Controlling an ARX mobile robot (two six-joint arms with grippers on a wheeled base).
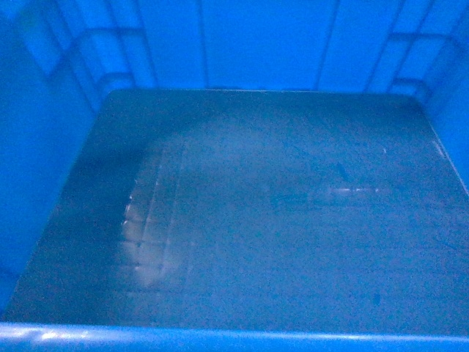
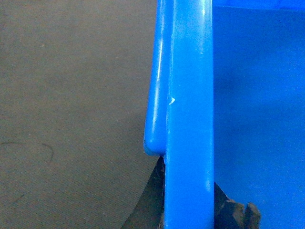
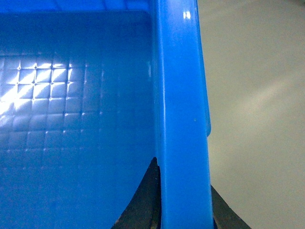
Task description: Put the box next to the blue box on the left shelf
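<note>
The box [image 1: 242,220], a bright blue crate, fills the head view; I look down onto its grid-embossed floor and inner walls. My left gripper [image 2: 189,210] is shut on the box's left rim [image 2: 188,119], one dark finger on each side of the rim. My right gripper [image 3: 185,205] is shut on the right rim [image 3: 183,109] in the same way, one finger inside the box and one outside. The second blue box and the left shelf are out of view. Neither gripper shows in the head view.
Grey-brown floor [image 2: 71,95] lies outside the box's left wall in the left wrist view. Pale grey floor [image 3: 257,105] lies outside its right wall in the right wrist view.
</note>
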